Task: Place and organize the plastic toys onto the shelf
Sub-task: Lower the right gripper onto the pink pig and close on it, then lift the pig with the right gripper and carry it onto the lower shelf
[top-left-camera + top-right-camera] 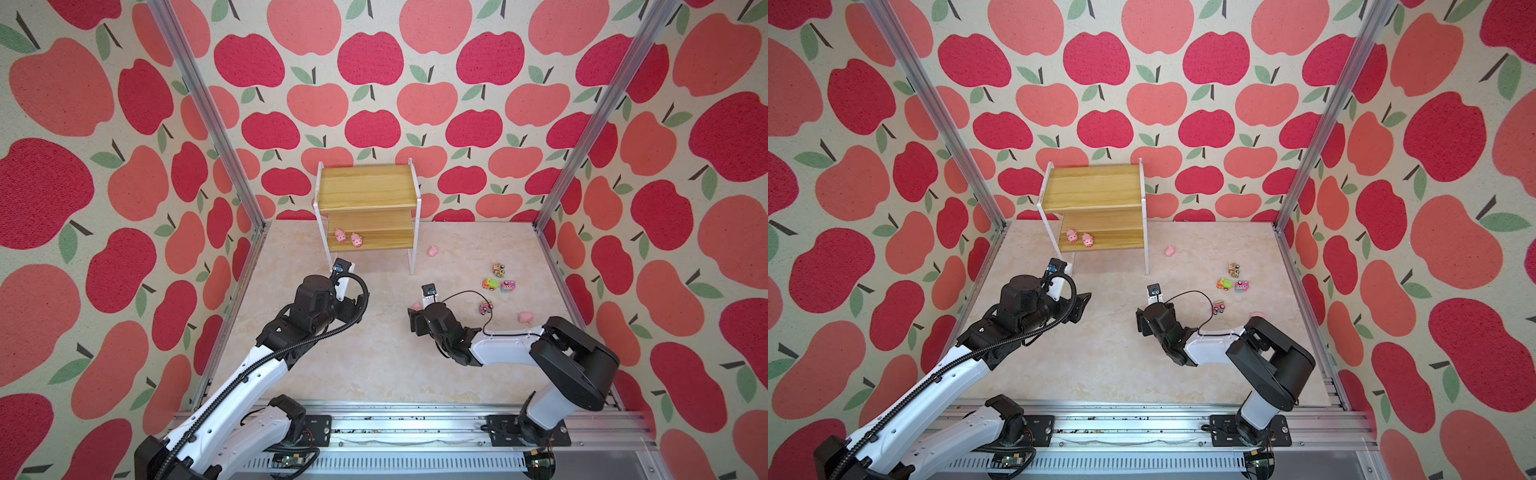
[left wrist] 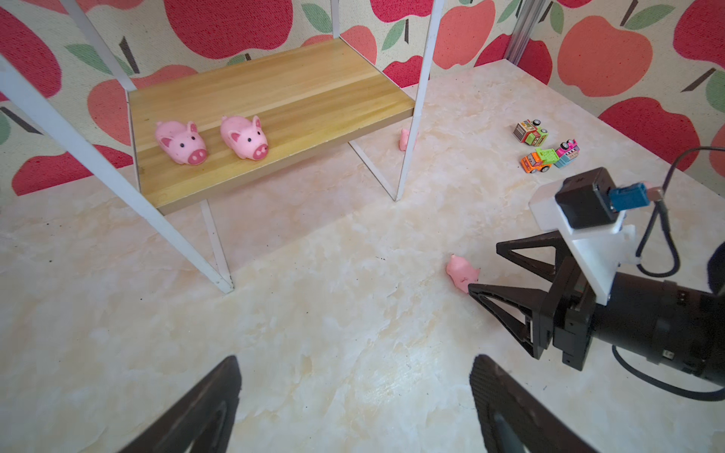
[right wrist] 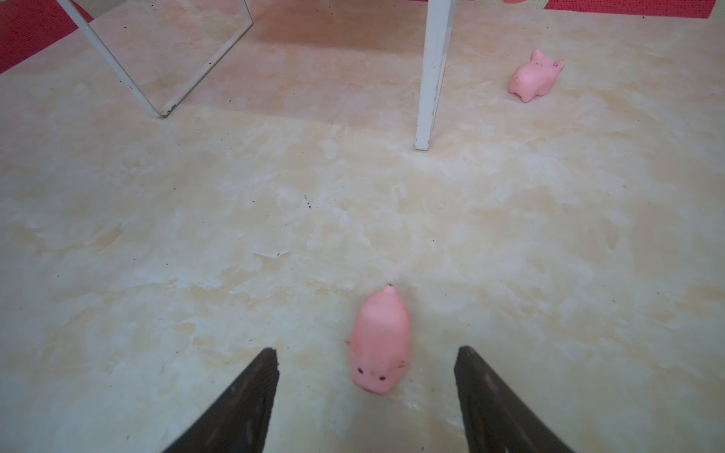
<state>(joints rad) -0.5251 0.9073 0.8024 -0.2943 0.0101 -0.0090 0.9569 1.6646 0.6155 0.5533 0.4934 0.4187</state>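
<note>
Tabletop (image 1: pixel 374 353) in pale marble, apple-print walls (image 1: pixel 415 104)

shelf (image 2: pixel 294 90): smooth wood | frame (image 2: pixel 425 78): white painted metal | pig (image 2: pixel 180 142): smooth matt plastic | wall (image 1: pixel 62 166): rough cloth

There were five pigs (image 1: pixel 340 235) (image 1: pixel 356 240) (image 1: pixel 433 250) (image 1: pixel 415 306) (image 1: pixel 525 318): two on the lower board of the one shelf (image 1: pixel 368 187), three on the desk (image 1: pixel 374 353). Four trucks (image 1: pixel 499 269) (image 1: pixel 490 284) (image 1: pixel 508 286) (image 1: pixel 485 308) stood toward the desk's right edge.

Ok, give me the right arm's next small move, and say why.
Probably ease the right pincer slightly forward, then close it: its jaws stand open, and the pink pig lies on the table with only its head between them, touching neither.
</note>
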